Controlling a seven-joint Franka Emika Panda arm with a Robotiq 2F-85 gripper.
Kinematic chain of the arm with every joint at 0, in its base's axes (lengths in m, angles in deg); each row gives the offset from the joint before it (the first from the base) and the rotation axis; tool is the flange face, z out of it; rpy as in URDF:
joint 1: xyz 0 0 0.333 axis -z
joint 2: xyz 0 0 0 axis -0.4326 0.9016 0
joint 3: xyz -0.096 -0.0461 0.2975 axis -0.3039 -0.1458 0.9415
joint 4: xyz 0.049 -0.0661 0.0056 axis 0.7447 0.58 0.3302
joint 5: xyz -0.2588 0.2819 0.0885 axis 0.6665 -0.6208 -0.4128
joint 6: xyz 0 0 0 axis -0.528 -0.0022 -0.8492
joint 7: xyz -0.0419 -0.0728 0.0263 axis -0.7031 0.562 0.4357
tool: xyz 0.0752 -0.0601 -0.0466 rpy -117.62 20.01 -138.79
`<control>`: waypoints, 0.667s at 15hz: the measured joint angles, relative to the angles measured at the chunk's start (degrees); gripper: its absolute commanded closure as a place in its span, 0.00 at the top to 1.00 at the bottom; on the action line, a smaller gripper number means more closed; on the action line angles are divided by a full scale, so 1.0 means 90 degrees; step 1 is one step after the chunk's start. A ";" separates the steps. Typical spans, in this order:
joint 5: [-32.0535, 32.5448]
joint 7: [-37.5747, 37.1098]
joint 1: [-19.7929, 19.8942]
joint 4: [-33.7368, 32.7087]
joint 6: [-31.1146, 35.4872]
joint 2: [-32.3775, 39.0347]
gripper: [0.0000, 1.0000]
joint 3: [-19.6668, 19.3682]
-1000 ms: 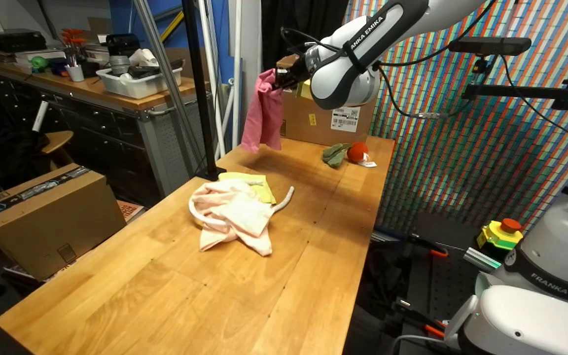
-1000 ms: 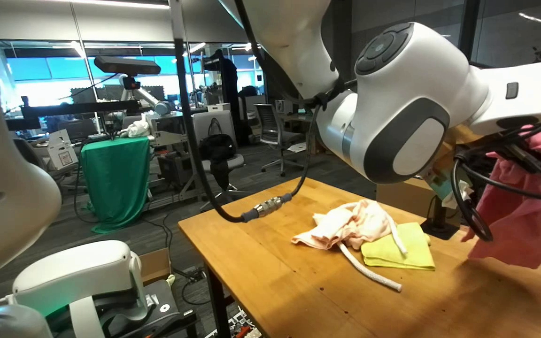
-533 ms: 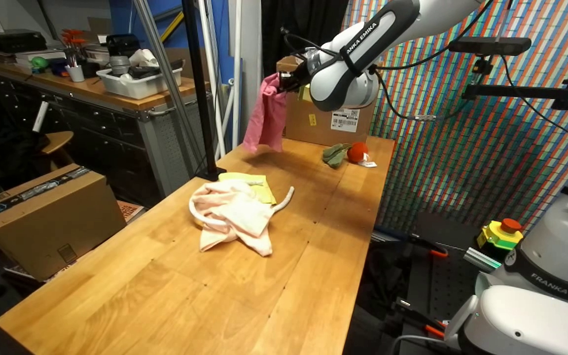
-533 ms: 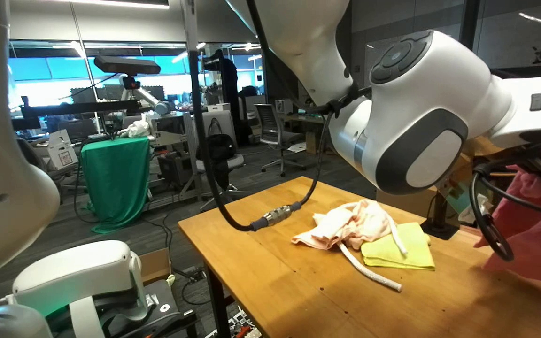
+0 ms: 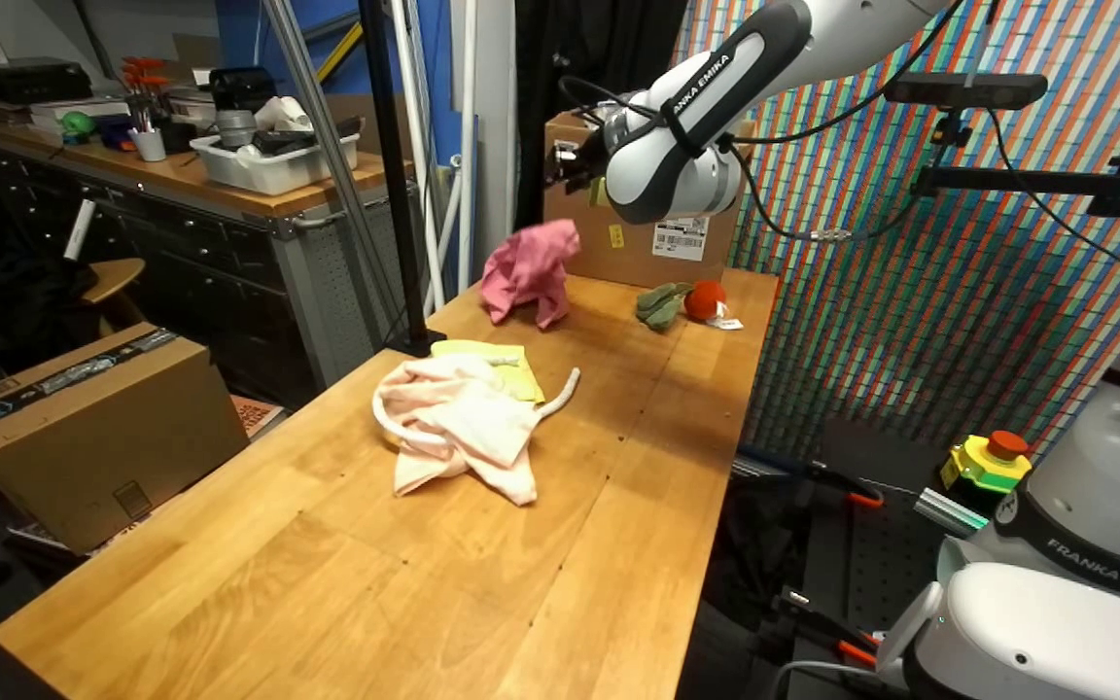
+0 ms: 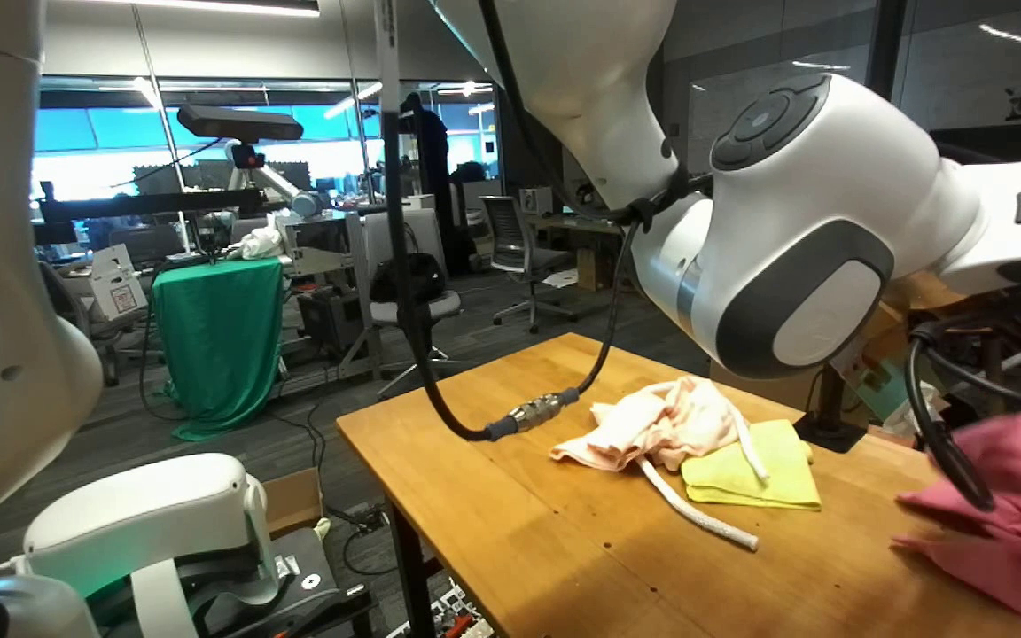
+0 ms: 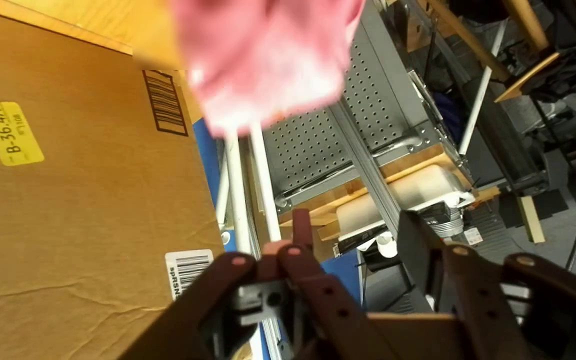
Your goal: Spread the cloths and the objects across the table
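My gripper (image 7: 355, 232) is open, with nothing between its fingers. In an exterior view the gripper (image 5: 575, 165) is above the table's far end. A pink cloth (image 5: 529, 272) is below it, apart from it, crumpled and blurred; it also shows in the other views (image 6: 1020, 523) (image 7: 268, 60). A pale peach cloth (image 5: 463, 413) lies bunched mid-table in both exterior views (image 6: 666, 425). A white rope-like piece (image 6: 697, 518) sticks out from under it. A folded yellow cloth (image 6: 754, 465) lies beside and partly under these. A green cloth-like thing (image 5: 660, 306) and a red ball-like object (image 5: 706, 300) lie at the far end.
A large cardboard box (image 5: 633, 224) stands at the wooden table's (image 5: 404, 593) far end, close to the gripper; it also fills the left of the wrist view (image 7: 78, 200). A black pole (image 5: 395, 194) rises from a base at the table's edge. A cable (image 6: 417, 346) hangs from the arm.
The gripper has opened and let go of the pink cloth, which has dropped from the fingers toward the table. The arm has moved slightly. The other cloths have not moved.
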 measured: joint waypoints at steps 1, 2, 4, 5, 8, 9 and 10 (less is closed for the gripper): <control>0.0002 0.0005 -0.0110 0.0000 -0.0029 0.0000 0.88 -0.0124; 0.0002 0.0010 -0.0208 0.0000 -0.0066 0.0000 0.94 -0.0234; 0.0019 0.0057 -0.0272 0.0000 -0.0245 -0.0007 1.00 -0.0291; 0.0055 0.0061 -0.0272 0.0000 -0.0426 -0.0021 1.00 -0.0277; 0.0446 0.0037 0.0211 0.0023 -0.1448 -0.0199 1.00 0.0406; 0.0540 0.0044 0.0560 0.0034 -0.1843 -0.0294 1.00 0.0906; 0.0527 0.0114 0.0882 0.0041 -0.2252 -0.0393 1.00 0.1402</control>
